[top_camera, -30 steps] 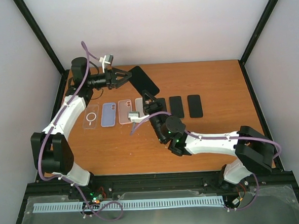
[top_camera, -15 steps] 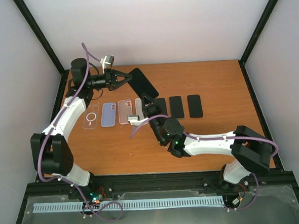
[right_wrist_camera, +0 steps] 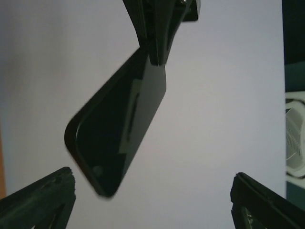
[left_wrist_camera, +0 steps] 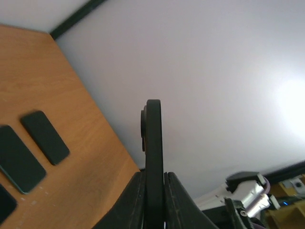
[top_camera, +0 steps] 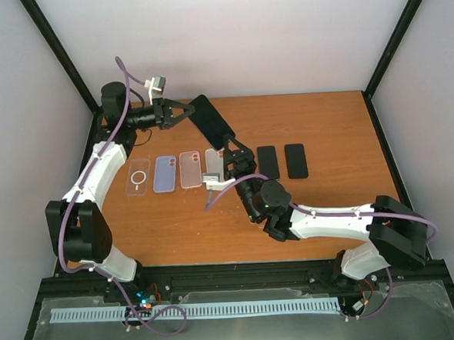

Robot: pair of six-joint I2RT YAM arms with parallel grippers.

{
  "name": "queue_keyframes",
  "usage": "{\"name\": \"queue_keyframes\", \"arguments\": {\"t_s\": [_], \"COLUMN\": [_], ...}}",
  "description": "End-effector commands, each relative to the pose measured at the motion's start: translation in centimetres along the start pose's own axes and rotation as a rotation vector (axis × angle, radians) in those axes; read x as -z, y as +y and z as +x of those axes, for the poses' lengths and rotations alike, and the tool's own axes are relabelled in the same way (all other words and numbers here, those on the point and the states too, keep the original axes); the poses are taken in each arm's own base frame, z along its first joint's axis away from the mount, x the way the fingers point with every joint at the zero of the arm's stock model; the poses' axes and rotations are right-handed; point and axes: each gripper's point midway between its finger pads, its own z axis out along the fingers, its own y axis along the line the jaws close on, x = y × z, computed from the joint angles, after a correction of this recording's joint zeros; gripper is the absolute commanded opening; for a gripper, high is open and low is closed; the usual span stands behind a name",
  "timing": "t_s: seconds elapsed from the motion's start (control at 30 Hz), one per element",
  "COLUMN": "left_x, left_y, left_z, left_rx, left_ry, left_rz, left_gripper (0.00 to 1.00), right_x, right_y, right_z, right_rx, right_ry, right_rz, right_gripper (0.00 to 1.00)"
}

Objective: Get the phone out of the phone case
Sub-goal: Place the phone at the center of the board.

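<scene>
Back went the left arm, hauling toward its far corner, and the right tool (top_camera: 235, 155), which a second ago had been shut at the phone's lower end, let go and sprang wide! Its fingers stood spread with nothing between them, pointing up at the phone (top_camera: 211, 118) from just below.

So the phone hung in the air over the back of the tabletop (top_camera: 324, 118), and only the left tool (top_camera: 183, 113) had it: fingers pressed tight on one end, the rest of the slab sticking out unsupported. From the left wrist it showed edge-on, a thin black line rising out of the pinch. Whether its case was on or already off, I couldn't tell; it all looked one dark piece.

That was the worry, I thought. A grip on one end of something that smooth could let it swing or slide, and nothing waited underneath but wood, the empty cases (top_camera: 165, 174) and the spare phones (top_camera: 277, 161). If the right tool came back and tugged harder than the left could hold, I reckoned the whole thing might drop.
</scene>
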Motion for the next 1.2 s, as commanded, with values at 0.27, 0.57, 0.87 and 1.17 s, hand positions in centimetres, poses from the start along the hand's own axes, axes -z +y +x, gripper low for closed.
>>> {"name": "queue_keyframes", "arguments": {"t_s": [0.27, 0.57, 0.87, 1.17], "left_x": [3.3, 3.0, 1.5, -2.6], "left_y": [0.7, 0.7, -0.5, -2.8], "left_z": [-4.3, -3.0, -1.4, 2.0], "left_rx": [-0.272, -0.386, -0.484, -0.573], "left_ry": [-0.099, -0.025, 0.035, 0.142], "left_rz": [-0.108, -0.040, 0.042, 0.170], "left_gripper": [0.01, 0.01, 0.00, 0.01], "right_x": [0.1, -0.6, 0.9, 2.0], "right_y": [1.4, 1.8, 1.7, 0.9], "right_z": [3.8, 7.8, 8.4, 9.0], "right_rx": [-0.201, -0.627, -0.979, -1.364], "right_ry": [0.101, 0.209, 0.192, 0.157], "right_rz": [-0.180, -0.485, -0.736, -0.963], "right_gripper": [0.93, 0.92, 0.91, 0.85]}}
